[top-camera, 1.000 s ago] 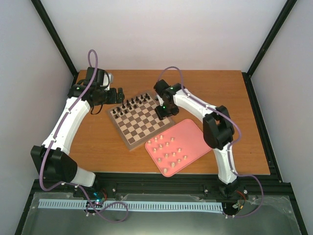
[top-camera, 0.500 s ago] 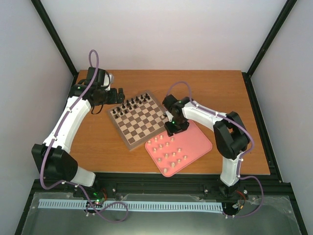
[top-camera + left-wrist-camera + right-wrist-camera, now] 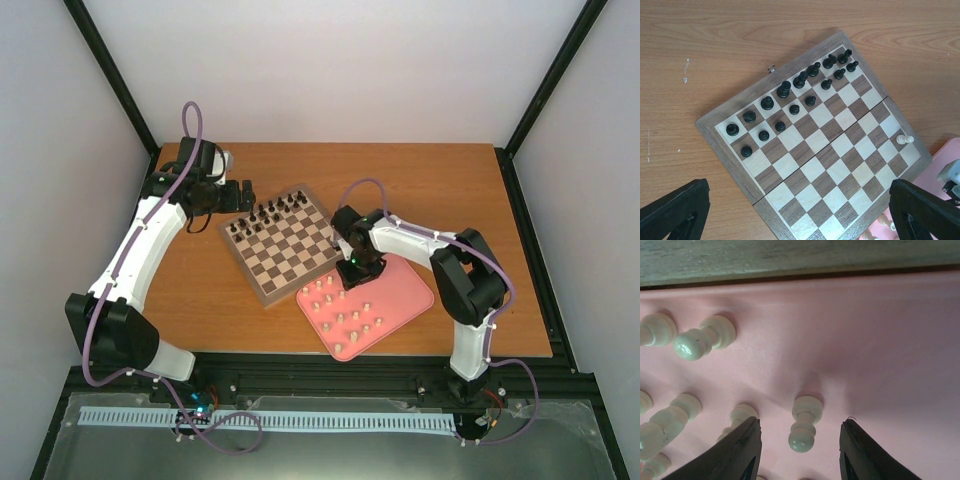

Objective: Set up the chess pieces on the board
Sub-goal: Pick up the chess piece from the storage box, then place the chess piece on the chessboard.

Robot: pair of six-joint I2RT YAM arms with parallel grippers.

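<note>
The left gripper (image 3: pixel 797 200) hangs over the board's (image 3: pixel 747 100) left side with its jaws spread wide and nothing between them. The black pieces (image 3: pixel 790 95) fill two rows at the far edge. One pale piece (image 3: pixel 904 139) stands alone in the near right corner of the board.

To the right of the board, the right gripper (image 3: pixel 801 450) is low over the pink tray (image 3: pixel 400 285), where the other pale pieces (image 3: pixel 345 305) stand scattered. It is much the nearer arm to them.

The wrist view shows the relation that counts. One pawn (image 3: pixel 804 427) sits between the two fingers (image 3: pixel 746 452), roughly centred, with a clear gap on each side. The jaws are partly apart and grip nothing yet. The pawn looks upright on its base, so its long axis likely runs along the gripper's reach and the fingers would close on its neck.

It is small, cream and glossy, with a round head. Another piece (image 3: pixel 742 415) stands just beside the left-hand finger and could be knocked.
</note>
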